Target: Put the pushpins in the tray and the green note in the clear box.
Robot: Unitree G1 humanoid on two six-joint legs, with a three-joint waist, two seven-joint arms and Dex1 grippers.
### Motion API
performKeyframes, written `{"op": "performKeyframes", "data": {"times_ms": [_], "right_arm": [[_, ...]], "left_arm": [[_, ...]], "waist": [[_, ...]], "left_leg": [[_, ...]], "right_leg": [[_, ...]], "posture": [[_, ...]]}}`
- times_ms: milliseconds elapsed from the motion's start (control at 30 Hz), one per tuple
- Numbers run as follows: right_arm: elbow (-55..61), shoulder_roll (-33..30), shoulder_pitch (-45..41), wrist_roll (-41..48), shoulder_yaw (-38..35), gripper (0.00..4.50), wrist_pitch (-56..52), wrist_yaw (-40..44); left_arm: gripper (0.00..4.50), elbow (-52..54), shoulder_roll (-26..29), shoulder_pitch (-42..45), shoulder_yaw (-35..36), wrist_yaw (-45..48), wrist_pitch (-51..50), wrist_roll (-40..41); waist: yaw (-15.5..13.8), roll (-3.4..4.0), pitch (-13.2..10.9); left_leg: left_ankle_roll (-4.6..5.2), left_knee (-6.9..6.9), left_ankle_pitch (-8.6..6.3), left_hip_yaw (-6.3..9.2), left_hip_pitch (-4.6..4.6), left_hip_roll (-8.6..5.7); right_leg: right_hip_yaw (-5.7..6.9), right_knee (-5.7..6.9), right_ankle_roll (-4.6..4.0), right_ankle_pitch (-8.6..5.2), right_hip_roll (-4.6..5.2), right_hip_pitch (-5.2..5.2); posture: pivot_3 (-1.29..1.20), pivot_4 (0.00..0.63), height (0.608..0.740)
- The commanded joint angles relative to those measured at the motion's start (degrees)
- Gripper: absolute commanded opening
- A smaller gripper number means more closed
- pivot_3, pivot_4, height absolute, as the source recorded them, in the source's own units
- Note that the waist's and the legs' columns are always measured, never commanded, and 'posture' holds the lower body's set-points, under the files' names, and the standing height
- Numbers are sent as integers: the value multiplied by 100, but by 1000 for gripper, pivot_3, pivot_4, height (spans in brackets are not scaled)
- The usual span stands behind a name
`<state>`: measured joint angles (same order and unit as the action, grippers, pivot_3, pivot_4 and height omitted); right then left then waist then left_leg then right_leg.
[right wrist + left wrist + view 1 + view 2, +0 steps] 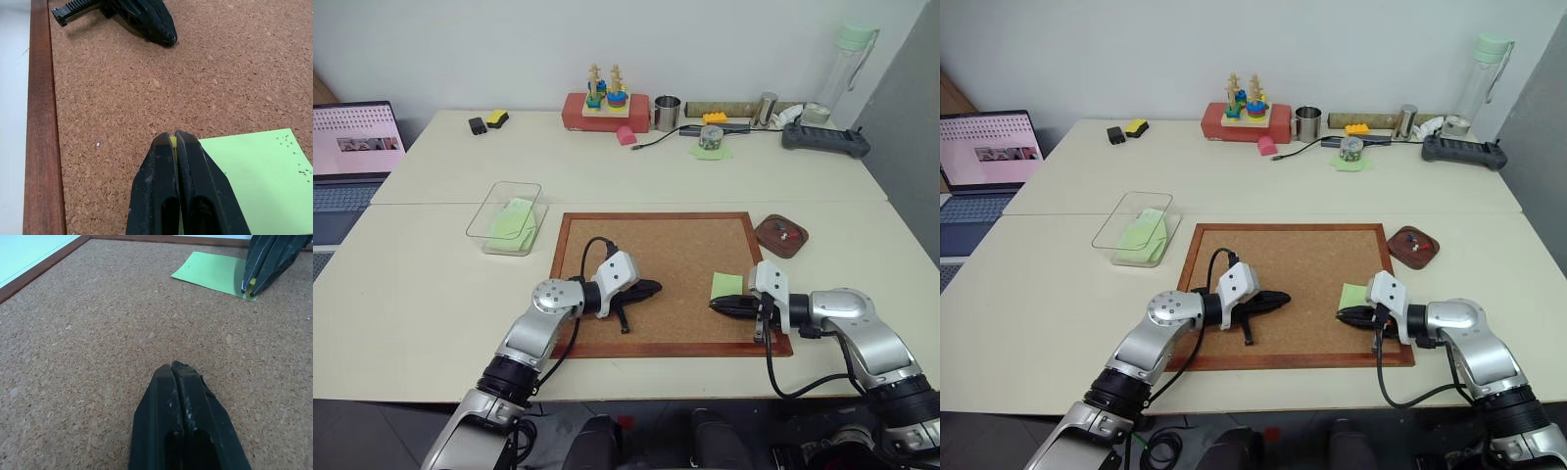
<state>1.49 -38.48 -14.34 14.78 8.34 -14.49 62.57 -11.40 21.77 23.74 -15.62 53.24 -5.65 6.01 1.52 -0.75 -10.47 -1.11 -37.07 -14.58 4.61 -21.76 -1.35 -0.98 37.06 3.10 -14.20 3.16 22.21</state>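
Observation:
The green note [726, 285] lies flat on the corkboard [656, 245], toward its right side. My right gripper [172, 137] is shut at the note's near edge, with a yellow pushpin pinched between its tips. My left gripper [172, 367] rests shut and empty on the cork at the board's middle [656, 287], pointing toward the note. The small dark tray [780, 236] sits just off the board's far right corner with a red pushpin [787, 233] in it. The clear box [481, 211] stands left of the board and holds green paper.
The board's raised wooden frame [41, 122] runs close beside my right gripper. At the back of the table stand a toy stacker on a red base [605, 106], a metal cup [667, 113], cables, a controller [824, 139] and a bottle [842, 69]. A laptop [352, 147] sits far left.

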Motion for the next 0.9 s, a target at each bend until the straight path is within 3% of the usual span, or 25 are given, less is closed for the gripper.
{"op": "performKeyframes", "data": {"times_ms": [33, 200, 367, 667, 900], "right_arm": [[490, -136, -153, 281, -351, 41, -76, 46], [764, -324, -301, 307, -437, 41, -18, 108], [851, -435, -495, 63, -324, 41, 372, 175], [337, -543, -907, -1175, 214, 0, 2461, 225], [-20, -557, -1203, -1677, 507, 0, 3783, 234]], "left_arm": [[0, -131, 55, -26, -12, -43, -48, -128], [0, 77, 52, -43, 110, 31, -357, 107], [0, 822, 146, -63, 488, 149, -1346, 831], [1790, 1994, -10, -128, 1464, -80, -3817, 2939], [3145, 1964, -470, 10, 1489, -557, -4291, 3345]], "waist": [[0, 0, 0], [4, 0, 0], [22, -6, -4], [19, -12, -10], [12, -17, -13]], "left_leg": [[0, 0, 0, 0, -1, -1], [0, 0, 0, 0, 0, 0], [0, 4, 0, 1, -6, 2], [-1, 4, 0, 3, -8, 2], [-5, 3, 2, 4, -7, 2]], "right_leg": [[0, 0, 0, 0, 0, 1], [-1, 0, 1, -1, 0, 1], [4, -1, 4, -3, -1, 7], [3, -1, 7, -4, 0, 8], [3, -1, -1, 0, 1, 9]], "posture": [[0, 150, 740], [0, 150, 740], [0, 150, 740], [0, 150, 740], [0, 150, 740]]}}
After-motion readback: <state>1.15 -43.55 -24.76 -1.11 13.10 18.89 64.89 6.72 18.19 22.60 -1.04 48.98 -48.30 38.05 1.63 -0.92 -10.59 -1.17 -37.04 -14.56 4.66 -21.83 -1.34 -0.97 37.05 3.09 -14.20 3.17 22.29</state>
